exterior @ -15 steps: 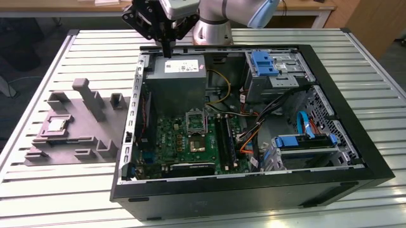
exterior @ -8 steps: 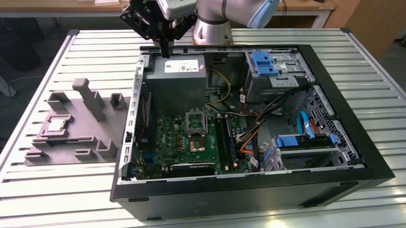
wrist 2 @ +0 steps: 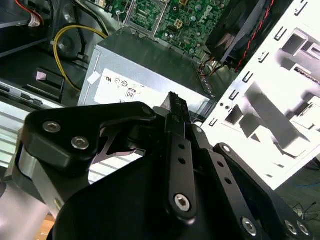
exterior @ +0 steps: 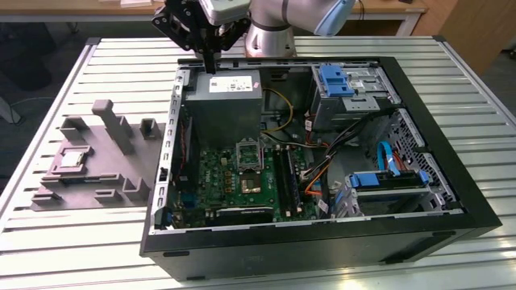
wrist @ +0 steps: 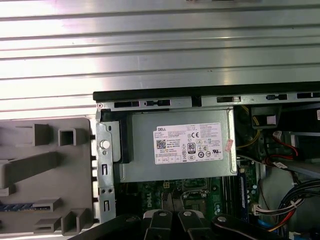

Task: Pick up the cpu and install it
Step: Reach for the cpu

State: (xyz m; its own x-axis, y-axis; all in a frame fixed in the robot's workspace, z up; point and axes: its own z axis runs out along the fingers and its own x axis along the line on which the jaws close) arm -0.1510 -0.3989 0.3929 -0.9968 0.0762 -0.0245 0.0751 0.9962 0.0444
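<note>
Slatted metal counter [exterior: 72,248]: holds open computer case [exterior: 439,225] and grey tray [exterior: 48,200] beside it. Cpu [exterior: 71,158] lies in a tray recess, well apart from gripper [exterior: 211,67]. Fingers [wrist 2: 177,150] closed, empty, above the case's grey box [exterior: 229,106].

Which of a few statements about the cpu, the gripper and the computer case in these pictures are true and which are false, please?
1. The small square silvery-grey cpu lies on the grey moulded plastic tray. True.
2. The black gripper holds the cpu. False: it is shut on nothing, by the large grey metal box with a white label.
3. The open black computer case rests on the slatted metal table. True.
4. The tray is on the exterior view's right of the case. False: it is on the exterior view's left.
</note>
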